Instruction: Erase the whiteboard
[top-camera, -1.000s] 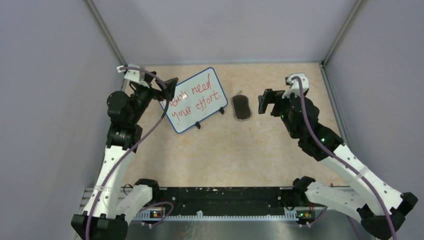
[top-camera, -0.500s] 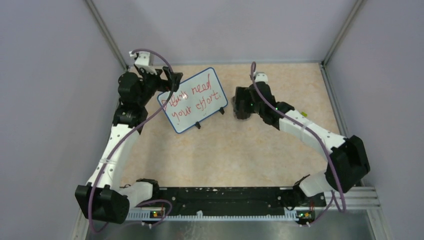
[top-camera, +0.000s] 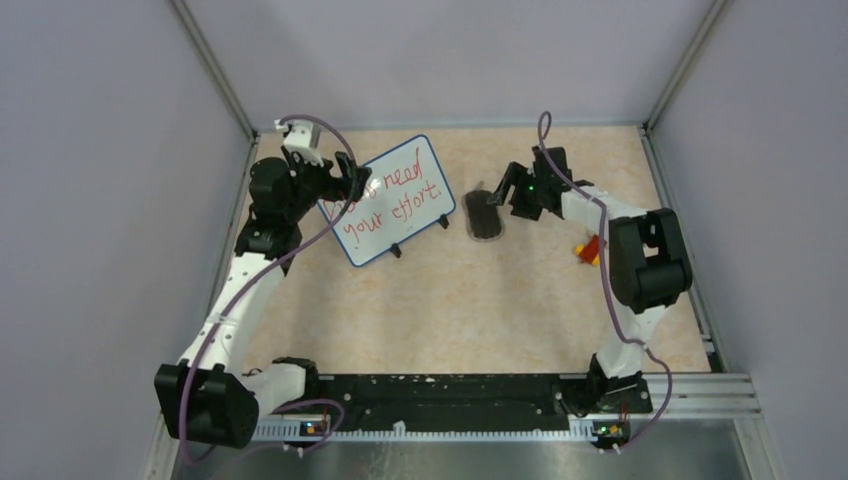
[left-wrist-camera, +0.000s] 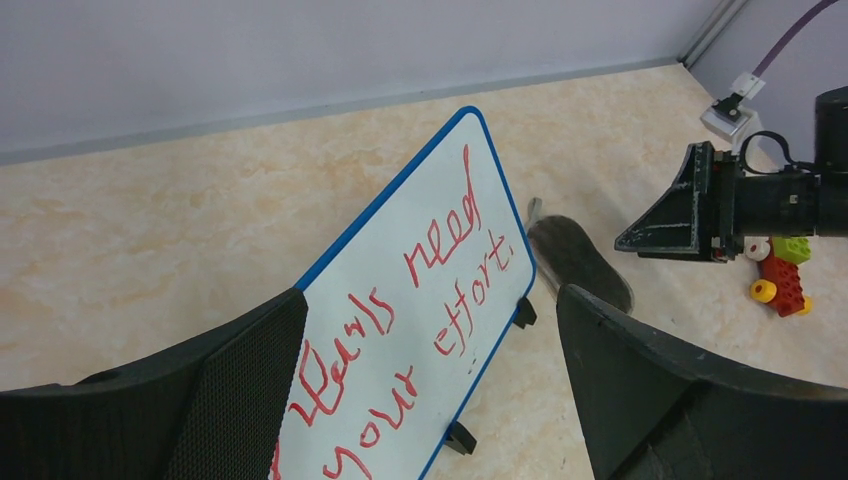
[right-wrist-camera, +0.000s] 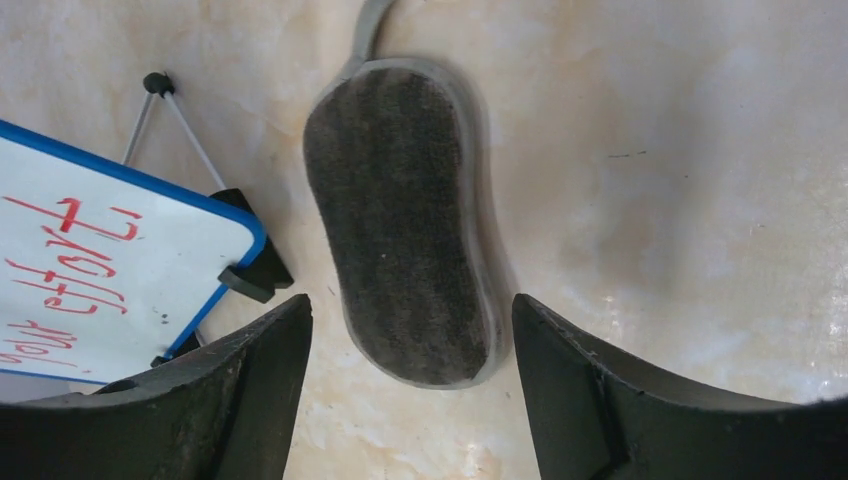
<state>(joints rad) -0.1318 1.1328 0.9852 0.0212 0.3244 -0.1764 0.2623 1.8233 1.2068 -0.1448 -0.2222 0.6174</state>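
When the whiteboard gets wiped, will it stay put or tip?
Probably light: the whiteboard is a thin panel. It stands on small black feet and a thin wire prop, so a firm wipe may slide or tip it.

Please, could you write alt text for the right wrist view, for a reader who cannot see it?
A dark grey oval eraser pad lies flat on the beige table, between the open jaws of the right gripper. At left is a corner of the whiteboard, blue-rimmed, with red handwriting.
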